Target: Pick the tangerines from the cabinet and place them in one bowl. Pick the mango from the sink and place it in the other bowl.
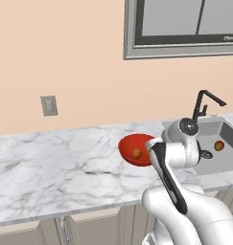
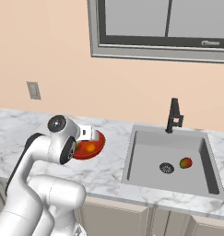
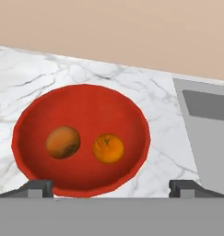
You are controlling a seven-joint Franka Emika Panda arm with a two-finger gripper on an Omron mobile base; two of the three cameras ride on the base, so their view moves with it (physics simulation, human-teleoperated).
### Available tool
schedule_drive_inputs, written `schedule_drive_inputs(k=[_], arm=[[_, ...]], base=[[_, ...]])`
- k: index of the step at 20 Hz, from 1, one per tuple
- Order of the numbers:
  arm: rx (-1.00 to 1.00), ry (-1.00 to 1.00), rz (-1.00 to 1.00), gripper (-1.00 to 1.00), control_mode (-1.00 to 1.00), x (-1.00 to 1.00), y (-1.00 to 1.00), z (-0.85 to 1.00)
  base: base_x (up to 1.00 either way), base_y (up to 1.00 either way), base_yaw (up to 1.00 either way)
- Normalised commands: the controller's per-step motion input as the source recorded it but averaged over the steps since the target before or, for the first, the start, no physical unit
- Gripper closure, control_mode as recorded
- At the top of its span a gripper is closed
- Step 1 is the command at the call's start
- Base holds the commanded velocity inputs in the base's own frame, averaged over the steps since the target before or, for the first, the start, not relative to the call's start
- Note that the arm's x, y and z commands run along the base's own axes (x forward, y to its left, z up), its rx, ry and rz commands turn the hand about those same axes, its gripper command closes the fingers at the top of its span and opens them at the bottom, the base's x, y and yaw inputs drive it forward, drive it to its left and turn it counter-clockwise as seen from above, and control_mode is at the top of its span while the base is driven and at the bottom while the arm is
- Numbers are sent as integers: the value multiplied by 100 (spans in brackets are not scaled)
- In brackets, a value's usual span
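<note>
Tangerines [image 3: 85,145] lie in the red bowl [image 3: 113,108] below the wide-open, empty hand [image 3: 111,188].

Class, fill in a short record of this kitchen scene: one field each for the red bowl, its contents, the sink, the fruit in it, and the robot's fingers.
Bowl: wide glossy red bowl on the white marble counter, left of the sink.
Contents: two small orange tangerines, side by side, apart.
Sink: grey rectangular basin with black faucet.
Fruit in sink: red-yellow-green mango beside the drain.
Fingers: gripper open above the bowl, holding nothing.
</note>
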Motion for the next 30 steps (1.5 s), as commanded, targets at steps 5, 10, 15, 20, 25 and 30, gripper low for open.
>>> schedule_drive_inputs(k=[5,10,15,20,25,30], arm=[[0,-2,0,-100,100,0,0,0],[0,0,0,-100,100,0,0,0],[0,0,0,-100,100,0,0,0],[0,0,0,-100,100,0,0,0],[0,0,0,-100,100,0,0,0],[0,0,0,-100,100,0,0,0]], base=[[0,0,0],[-29,0,4],[-51,-5,6],[-23,-21,2],[2,-61,1],[8,-72,2]])
